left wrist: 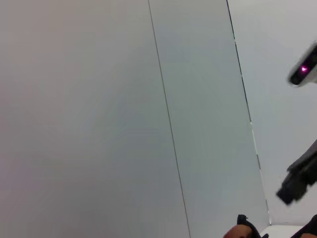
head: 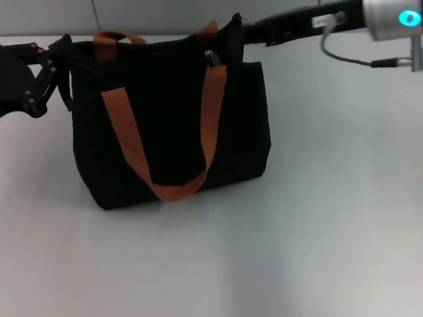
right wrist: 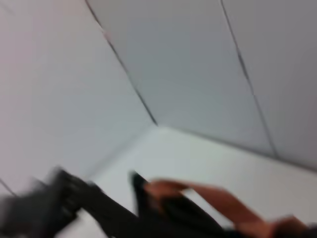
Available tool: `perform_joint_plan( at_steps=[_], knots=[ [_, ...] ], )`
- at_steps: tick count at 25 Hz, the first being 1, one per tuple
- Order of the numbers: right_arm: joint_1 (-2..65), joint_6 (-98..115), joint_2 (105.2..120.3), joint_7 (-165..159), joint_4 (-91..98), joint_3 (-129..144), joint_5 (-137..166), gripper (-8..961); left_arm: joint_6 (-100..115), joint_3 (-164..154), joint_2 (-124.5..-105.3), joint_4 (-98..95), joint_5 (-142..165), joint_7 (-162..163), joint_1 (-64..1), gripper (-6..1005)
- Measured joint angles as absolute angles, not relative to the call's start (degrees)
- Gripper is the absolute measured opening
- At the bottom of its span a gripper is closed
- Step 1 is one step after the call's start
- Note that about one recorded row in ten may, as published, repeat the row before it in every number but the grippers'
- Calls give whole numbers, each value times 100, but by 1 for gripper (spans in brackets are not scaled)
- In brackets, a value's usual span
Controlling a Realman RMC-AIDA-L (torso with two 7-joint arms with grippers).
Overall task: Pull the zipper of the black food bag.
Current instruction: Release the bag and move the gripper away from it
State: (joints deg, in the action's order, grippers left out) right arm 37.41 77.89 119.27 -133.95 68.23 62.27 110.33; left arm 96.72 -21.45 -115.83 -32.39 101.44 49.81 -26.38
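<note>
The black food bag (head: pixel 172 125) stands upright mid-table, its rust-orange handles (head: pixel 125 142) draped down the front. The zipper (head: pixel 210 58), a small silver tab, sits on the top zip line, right of the middle. My left gripper (head: pixel 61 71) is pressed against the bag's left end near the top. My right gripper (head: pixel 239 26) reaches in from the upper right to the bag's top right corner, a short way from the tab. In the right wrist view a blurred orange handle (right wrist: pixel 198 191) and the bag's black top (right wrist: pixel 163 210) show. The left wrist view catches only a sliver of orange handle (left wrist: pixel 237 231).
The white table (head: pixel 317 218) spreads in front and to the right of the bag. A grey panelled wall (left wrist: pixel 124 109) stands behind. The right arm's cable (head: pixel 344 56) loops above the table at the upper right.
</note>
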Motion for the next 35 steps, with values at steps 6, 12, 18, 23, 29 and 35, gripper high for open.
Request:
perform_joint_plan(
  at_steps=[6, 12, 18, 23, 29, 35],
  knots=[
    [3225, 8747, 11904, -11398, 6077, 5429, 9403, 89, 9714, -2156, -11595, -3243, 10171, 5155, -2609, 145],
    [2897, 10753, 11561, -8601, 4305, 4783, 8862, 355, 9836, -2286, -11598, -3215, 10198, 5436, -2534, 146],
    [2497, 11159, 11455, -6700, 3462, 4772, 10166, 619, 9751, -2380, -11579, -3215, 10208, 5869, -2510, 148],
    [2165, 10770, 11760, -5747, 3436, 4747, 11089, 752, 9629, -2386, -11531, -3217, 10234, 6248, -2498, 150],
    [2027, 10547, 11866, -5483, 3344, 4737, 11142, 751, 9609, -2437, -11498, -3262, 10398, 6709, -2496, 152],
    [2059, 10514, 11863, -5506, 3266, 4730, 11153, 751, 9615, -2451, -11445, -3462, 10623, 7135, -2499, 153]
  ],
)
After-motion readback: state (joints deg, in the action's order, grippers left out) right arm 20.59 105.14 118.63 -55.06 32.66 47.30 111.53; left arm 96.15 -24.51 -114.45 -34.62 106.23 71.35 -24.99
